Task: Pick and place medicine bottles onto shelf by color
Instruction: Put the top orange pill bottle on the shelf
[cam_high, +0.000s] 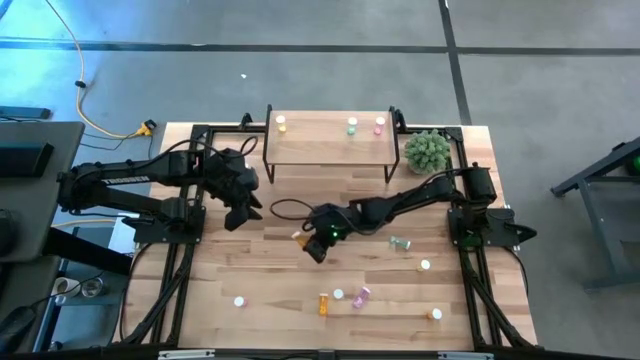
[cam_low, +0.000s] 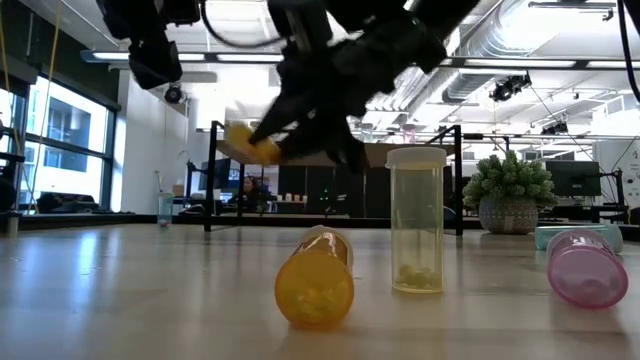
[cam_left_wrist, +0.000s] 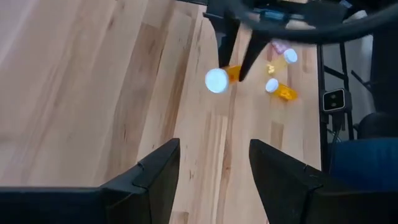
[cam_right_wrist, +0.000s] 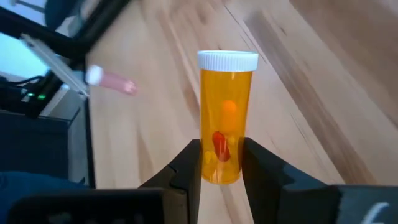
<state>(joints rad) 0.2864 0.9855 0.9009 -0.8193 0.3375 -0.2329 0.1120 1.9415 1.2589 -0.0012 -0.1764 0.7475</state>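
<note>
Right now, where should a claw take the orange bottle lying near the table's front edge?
Take the orange bottle across the middle of its round body, coming straight down from above. It lies on its side, cap toward the shelf, so both long sides are exposed. Mind the upright bottle standing close beside it.

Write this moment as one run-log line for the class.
right gripper: shut on orange bottle, lifted off table | left gripper: open, empty, waiting near shelf's left end | shelf: three bottles on top
</note>
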